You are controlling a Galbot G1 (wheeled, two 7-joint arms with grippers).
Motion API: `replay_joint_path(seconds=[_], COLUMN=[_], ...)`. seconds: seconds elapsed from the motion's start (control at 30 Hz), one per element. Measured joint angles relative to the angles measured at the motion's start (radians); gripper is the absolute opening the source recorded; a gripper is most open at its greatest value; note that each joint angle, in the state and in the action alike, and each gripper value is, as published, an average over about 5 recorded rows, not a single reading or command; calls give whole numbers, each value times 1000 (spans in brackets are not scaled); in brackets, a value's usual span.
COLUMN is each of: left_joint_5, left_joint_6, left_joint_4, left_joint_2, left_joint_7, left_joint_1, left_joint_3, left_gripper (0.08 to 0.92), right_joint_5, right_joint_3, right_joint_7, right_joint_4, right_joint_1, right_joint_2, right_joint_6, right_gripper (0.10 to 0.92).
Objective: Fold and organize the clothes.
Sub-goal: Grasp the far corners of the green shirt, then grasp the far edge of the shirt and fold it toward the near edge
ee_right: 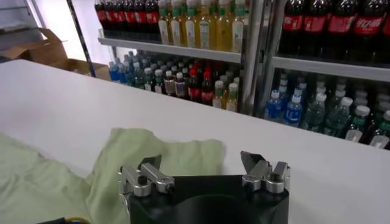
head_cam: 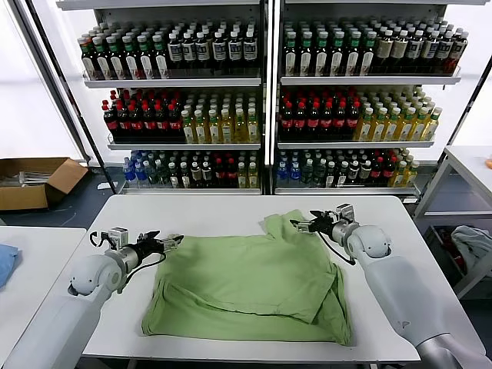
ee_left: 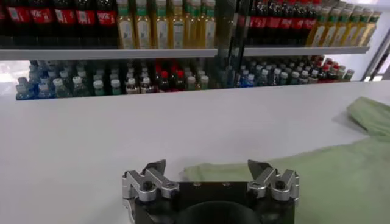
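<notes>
The light green polo shirt (head_cam: 246, 284) lies partly folded on the white table (head_cam: 207, 211), plain green side up, one sleeve sticking out at the far right. My left gripper (head_cam: 171, 243) is open and empty just above the table at the shirt's far left corner; that corner (ee_left: 244, 173) shows between the jaws in the left wrist view. My right gripper (head_cam: 301, 225) is open and empty at the far right sleeve (ee_right: 164, 155), whose edge lies under it in the right wrist view. The collar, buttons and checkered print are hidden.
Shelves of bottled drinks (head_cam: 261, 100) stand behind the table. A cardboard box (head_cam: 34, 181) sits on the floor at the left. A small blue cloth (head_cam: 4, 261) lies on a side table at the left. A pale cloth bundle (head_cam: 470, 242) sits at the right.
</notes>
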Motion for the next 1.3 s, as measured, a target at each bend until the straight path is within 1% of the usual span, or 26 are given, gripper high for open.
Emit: replay_joint_path(seconds=[0.13,0.2,0.3,0.4,0.67,1.0,1.07,1.13,1.3], left_joint_5=[2,4,10,17,22,20,16,12,0], left_joint_6=[2,4,6,5,4,-3,-7,-11,-24], left_joint_4=[29,38,53,63,64,36,29,22,-2], left_joint_2=[-10,-14,-20,-25,-21,-11,-11,-11,-12], left_joint_7=[-7,-10,-17,-24,-26,-12,-12,-14,-20], left_joint_1=[-22,-27,-30,-30,-18,10,11,13,19], left_joint_3=[22,30,43,50,49,40,38,35,20], left_gripper=[823,822,790,714,481,195,139,105,88], right_joint_5=[-9,-11,-12,-11,0,38,49,62,97], right_joint_3=[-15,-21,-29,-35,-38,-25,-20,-13,15], right_joint_7=[-3,-3,-7,-12,-14,1,5,11,26], right_joint_4=[-32,-43,-52,-57,-57,-25,-10,10,78], right_joint_1=[15,22,27,29,24,2,-4,-11,-40], right_joint_2=[16,22,26,28,35,36,32,27,12], right_joint_6=[0,-2,-6,-11,-20,-29,-32,-35,-40], right_gripper=[822,808,745,659,425,143,112,106,106])
